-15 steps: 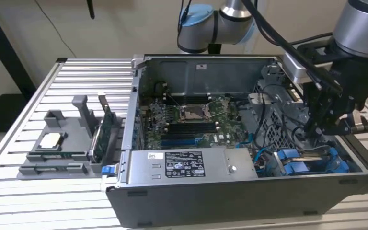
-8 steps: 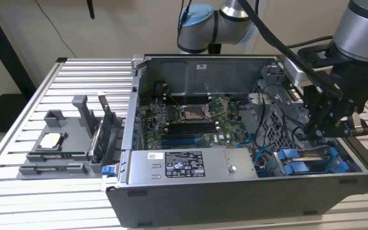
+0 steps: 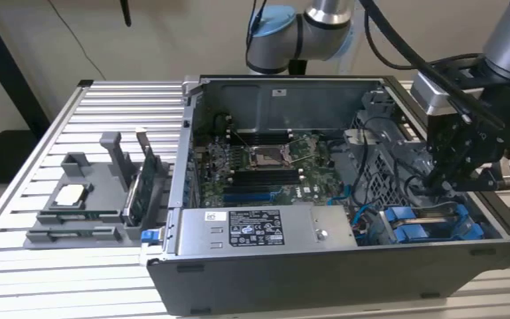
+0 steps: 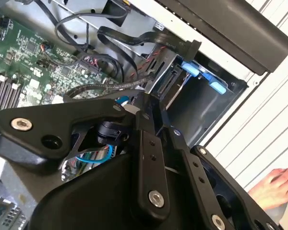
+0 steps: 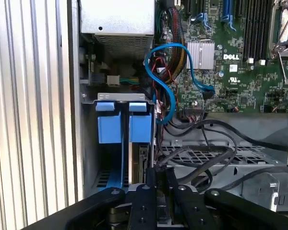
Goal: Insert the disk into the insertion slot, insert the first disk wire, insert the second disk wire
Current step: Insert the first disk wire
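Closest to us is the gripper [image 5: 158,176], its black fingers drawn near together over the drive bay. Whether they pinch one of the black cables [image 5: 216,125] we cannot tell. Just beyond it the disk [image 5: 140,128], in its blue carrier, sits pushed into the insertion slot [image 5: 117,97], beside a second blue carrier [image 5: 109,127]. A blue cable [image 5: 170,45] loops from the bay toward the green motherboard [image 5: 230,72].

In the exterior view we find this bay at the four o'clock corner of the open computer case [image 3: 326,279]. The gripper hangs above it at three o'clock, pointing down into the case with a slight tilt. The arm [image 3: 313,23] rises behind the case at twelve o'clock and bends over to a wrist at two o'clock. A labelled silver box [image 3: 264,229] lies at six o'clock, and a grey tray of parts [image 3: 95,179] stands on the desk [image 3: 104,106] at nine o'clock. In the second wrist view a person's hand [image 4: 277,188] shows beside the case.
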Motion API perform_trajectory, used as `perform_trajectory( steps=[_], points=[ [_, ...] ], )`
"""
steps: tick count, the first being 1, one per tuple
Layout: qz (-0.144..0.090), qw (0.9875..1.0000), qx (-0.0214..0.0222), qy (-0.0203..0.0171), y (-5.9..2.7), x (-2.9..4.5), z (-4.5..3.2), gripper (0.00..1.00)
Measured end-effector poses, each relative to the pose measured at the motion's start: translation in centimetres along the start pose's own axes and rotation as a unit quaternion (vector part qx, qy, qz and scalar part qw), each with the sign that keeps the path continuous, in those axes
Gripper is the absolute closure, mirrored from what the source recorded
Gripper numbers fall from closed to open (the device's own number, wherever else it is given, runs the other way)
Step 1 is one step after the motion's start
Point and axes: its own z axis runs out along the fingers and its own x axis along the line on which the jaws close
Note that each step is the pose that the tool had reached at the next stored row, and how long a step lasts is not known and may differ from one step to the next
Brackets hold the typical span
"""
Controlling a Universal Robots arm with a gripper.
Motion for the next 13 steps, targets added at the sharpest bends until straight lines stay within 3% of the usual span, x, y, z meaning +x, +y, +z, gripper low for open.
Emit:
perform_trajectory(
  steps=[6,8,9,13],
  points=[
    [0.001,0.9996,-0.0276,0.0006,-1.38,0.06,0.13,0.81],
    [0.002,0.9994,-0.0347,0.0011,-1.71,0.07,0.16,0.81],
    [0.002,0.9993,-0.0365,0.0011,-1.8,0.07,0.17,0.81],
    [0.002,0.9993,-0.0369,0.0011,-1.83,0.07,0.18,0.81]
  ],
)
